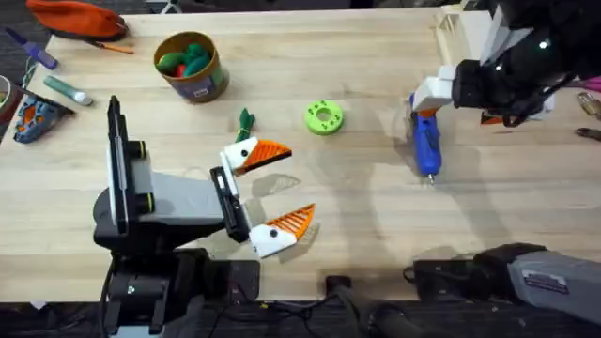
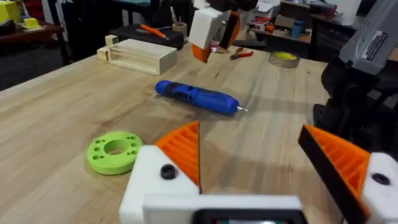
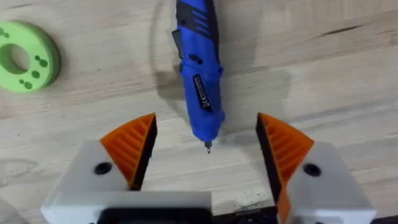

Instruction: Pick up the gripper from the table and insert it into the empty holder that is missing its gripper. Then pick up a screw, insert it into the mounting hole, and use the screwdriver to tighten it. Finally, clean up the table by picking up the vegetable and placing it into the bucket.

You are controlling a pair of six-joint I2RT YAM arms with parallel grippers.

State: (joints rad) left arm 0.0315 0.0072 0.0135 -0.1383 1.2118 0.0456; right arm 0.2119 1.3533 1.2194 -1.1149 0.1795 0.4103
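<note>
Right gripper hangs just over the screwdriver, and in its own wrist view its two orange pads stand wide apart, one on each side of the silver tip, touching nothing. Beside the screwdriver lies the round green disc, and past the disc (further from the screwdriver) is the vegetable, small and dark green, flat on the table. Beyond the vegetable, again away from the screwdriver, stands the bucket with red and green toy pieces already inside it. Left gripper hovers near the vegetable with fingers spread open and empty. On the other side of the screwdriver from the disc there is a pale wooden box.
</note>
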